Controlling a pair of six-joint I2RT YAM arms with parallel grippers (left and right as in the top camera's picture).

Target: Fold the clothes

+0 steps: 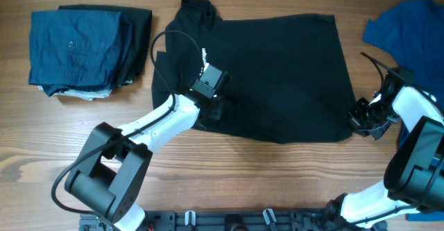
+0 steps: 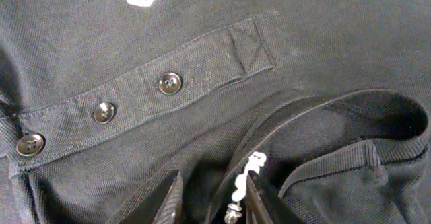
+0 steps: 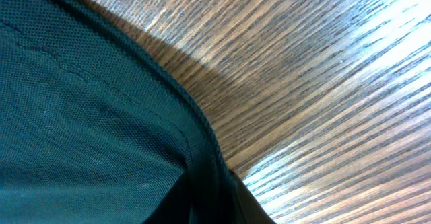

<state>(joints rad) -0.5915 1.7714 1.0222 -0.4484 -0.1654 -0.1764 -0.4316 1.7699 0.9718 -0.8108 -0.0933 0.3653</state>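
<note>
Shirt (image 1: 284,71), black, flat on table (image 1: 243,182) near folded stack (image 1: 83,50).

Not much besides the desk (image 1: 277,182): wood-look top, grain running side to side, with bright glare on it in the right wrist view. A black rail (image 1: 229,220) sits along its near edge, maybe a mounting bar.

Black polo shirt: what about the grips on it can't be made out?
Left gripper: left wrist view, bottom edge cuts its fingers; hold on the black polo shirt unclear.
Right gripper: right wrist view, barely in frame; hem grip unclear.
Overhead: left fingertips under its wrist, right ones too small.
</note>
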